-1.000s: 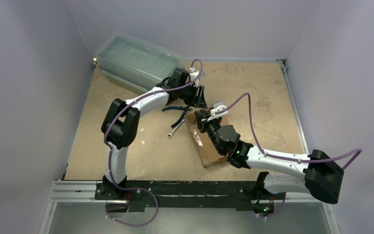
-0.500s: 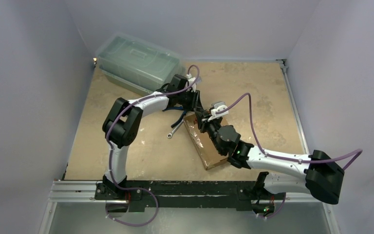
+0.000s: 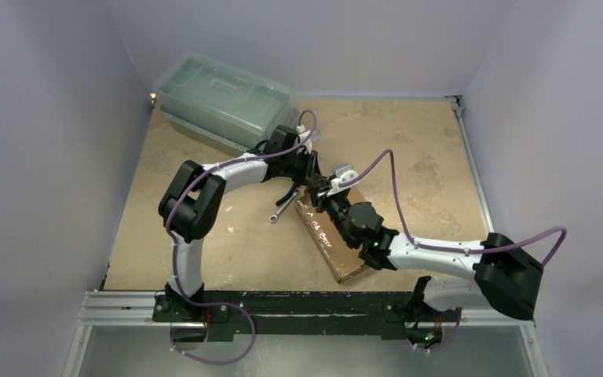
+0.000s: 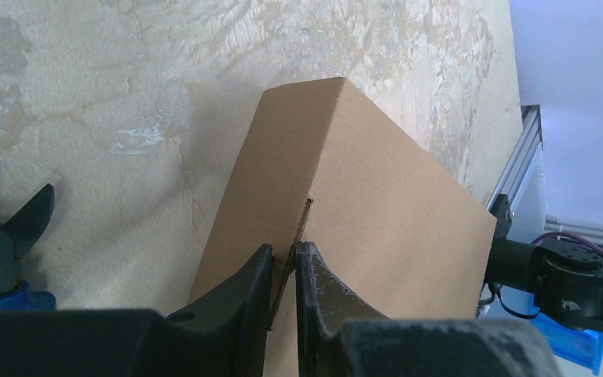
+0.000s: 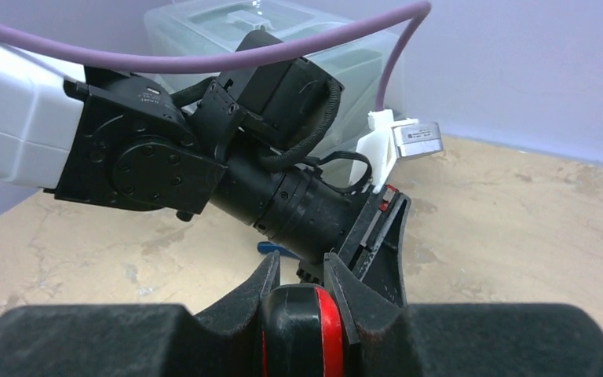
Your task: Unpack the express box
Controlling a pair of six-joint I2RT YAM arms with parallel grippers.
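Observation:
The express box [image 3: 338, 245] is a flat brown cardboard mailer lying mid-table, under my right arm. In the left wrist view the box [image 4: 377, 212] fills the centre, and my left gripper [image 4: 284, 263] is shut on a thin cardboard flap edge at its near side. From above, the left gripper [image 3: 308, 169] sits at the box's far end. My right gripper [image 3: 319, 191] hovers right behind it over the box. In the right wrist view the right gripper [image 5: 300, 271] is shut on a black-and-red handled object [image 5: 302, 322]. The box's inside is hidden.
A translucent grey-green lidded container [image 3: 221, 98] stands at the back left. Pliers with blue handles [image 3: 286, 192] and a small wrench [image 3: 280, 210] lie on the table left of the box. The left arm's wrist [image 5: 283, 196] is close in front of the right gripper.
My left gripper has come down and toward the box's far end and now pinches its flap edge. My right arm has shifted a little left over the box.

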